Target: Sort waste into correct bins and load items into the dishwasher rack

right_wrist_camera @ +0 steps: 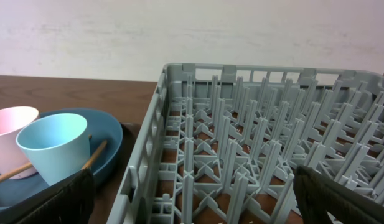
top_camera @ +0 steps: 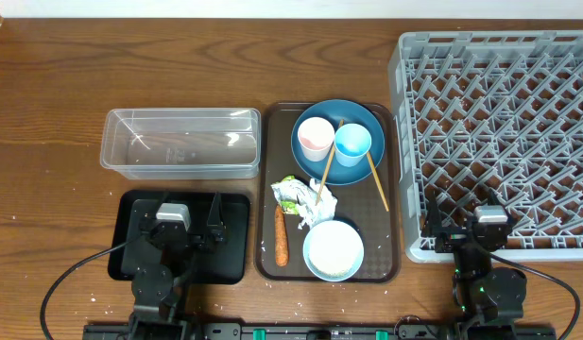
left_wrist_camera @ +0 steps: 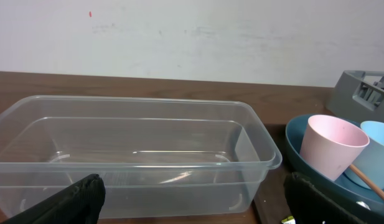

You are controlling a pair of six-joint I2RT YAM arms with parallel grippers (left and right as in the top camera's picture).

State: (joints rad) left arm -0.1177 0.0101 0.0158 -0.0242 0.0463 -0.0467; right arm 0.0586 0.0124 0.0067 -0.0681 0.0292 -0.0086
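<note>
Two hands, both spread wide and holding nothing, so I'd say this is the very first pick. The left hand [top_camera: 178, 219] hangs over the black tray [top_camera: 234, 260], with the clear tub [top_camera: 182, 142] just beyond it. The right hand [top_camera: 482, 227] sits at the near edge of the dishwasher rack [top_camera: 397, 142].

Between them is the brown serving tray [top_camera: 387, 236], carrying the lot. The crumpled wrapper [top_camera: 300, 196] is right beside the carrot [top_camera: 281, 236] and the pale bowl [top_camera: 334, 250]. The pink cup [top_camera: 316, 139] and light-blue cup [top_camera: 353, 144] stand on the blue plate [top_camera: 352, 175].

My take: left hand goes for the wrapper first, straight down, a finger on either side of the bulk. Watch the chopsticks [top_camera: 377, 181]. One seems to run from the cups down to the wrapper, so lift slowly or it drags.
</note>
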